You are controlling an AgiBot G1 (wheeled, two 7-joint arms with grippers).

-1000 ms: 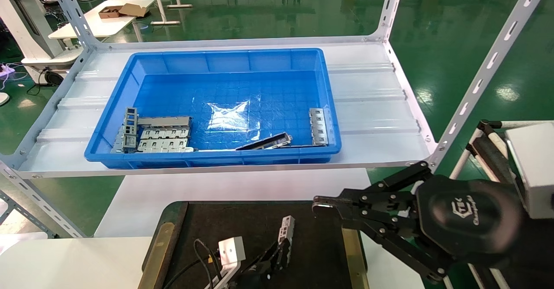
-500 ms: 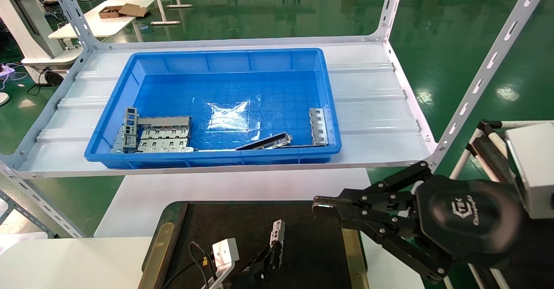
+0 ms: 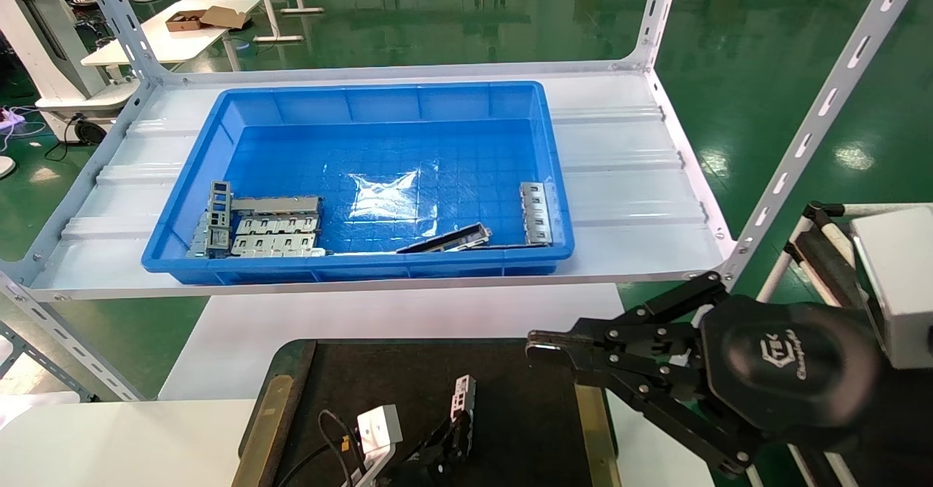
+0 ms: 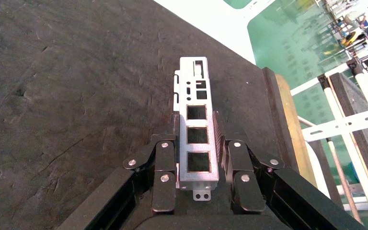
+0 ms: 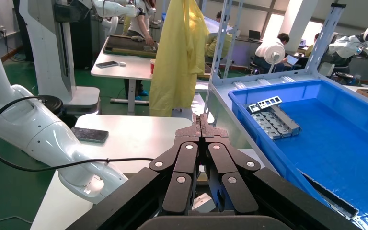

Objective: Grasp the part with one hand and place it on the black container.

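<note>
Left tool clamped on part, over black container

Silvery-grey sheet-metal strip with square cutouts; matte black-brown tray, brass-olive edges; deep blue plastic bin, grid-patterned floor.

A blue plastic bin sits on a white metal shelf. Grey slotted plates lie stacked at the bin's 8 o'clock corner, another plate at 4 o'clock. A yellow garment hangs beyond.
</note>
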